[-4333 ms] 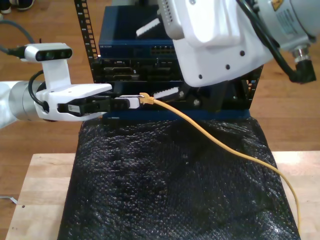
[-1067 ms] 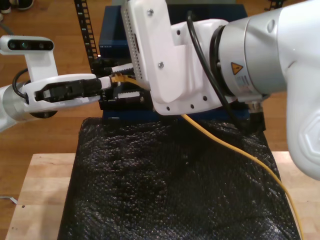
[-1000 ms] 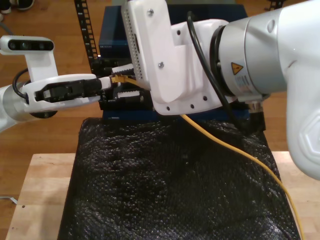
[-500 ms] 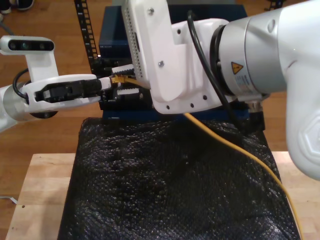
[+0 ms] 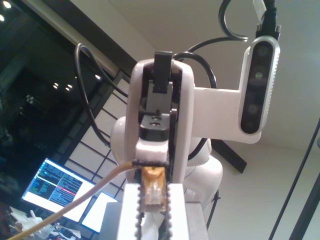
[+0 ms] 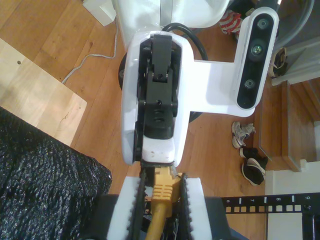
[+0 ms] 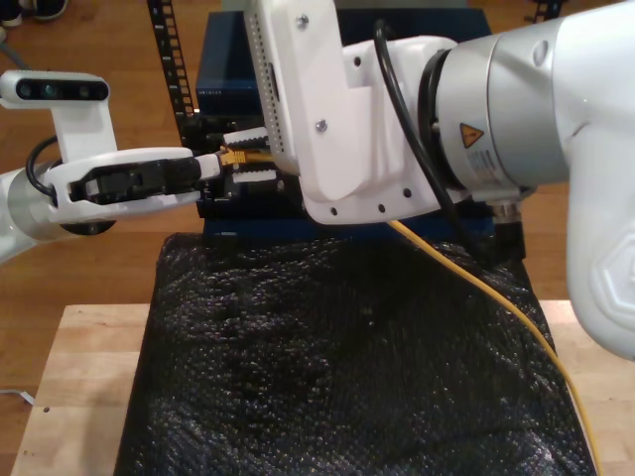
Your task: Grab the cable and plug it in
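Cable: yellow-orange, clear plug at tip, trailing over black mat. Plug end clamped between both sets of toothed fingers, my first gripper and my second gripper, before server rack.

The cable is yellow-orange, and its plug, held between my first gripper's white toothed fingers, is clear plastic tinted amber. Between my second gripper's white fingers the cable's strain-relief boot is ribbed yellow-orange. Facing each gripper, the other's body is white with a black core. Below the grippers lies a glossy black bubble-textured sheet on a pale wooden table; behind them stands dark blue rack equipment.
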